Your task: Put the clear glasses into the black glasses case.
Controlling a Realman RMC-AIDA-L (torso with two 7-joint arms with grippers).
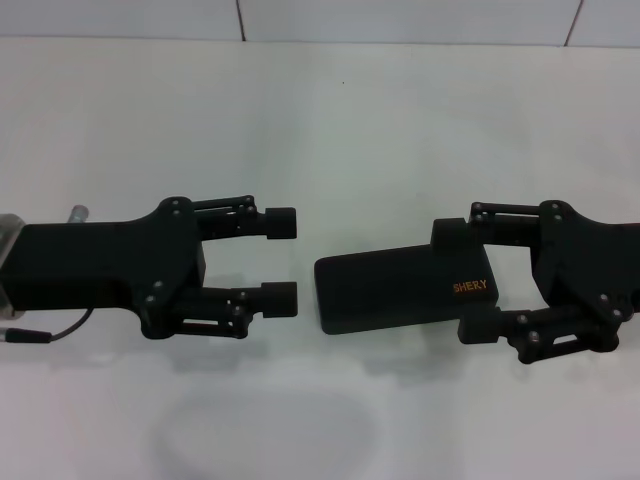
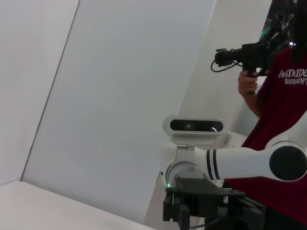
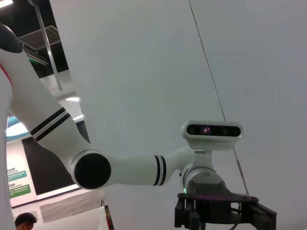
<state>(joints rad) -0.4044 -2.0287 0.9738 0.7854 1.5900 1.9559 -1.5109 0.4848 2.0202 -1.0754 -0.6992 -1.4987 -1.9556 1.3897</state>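
Above the white tabletop is the black glasses case, lid closed, right of frame centre. Our right gripper clenches its lettered end, fingers above and below. Left gripper sits left of centre, fingers released, holding nothing, just beside the case. We can't spot the clear glasses. We judge the case rigid, light, smooth: hold across the short edges.

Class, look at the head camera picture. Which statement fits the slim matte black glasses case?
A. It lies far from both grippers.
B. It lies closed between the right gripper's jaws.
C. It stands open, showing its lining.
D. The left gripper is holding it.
B: the slim matte black glasses case lies closed, its lettered end between the right gripper jaws; the left gripper is open beside it.
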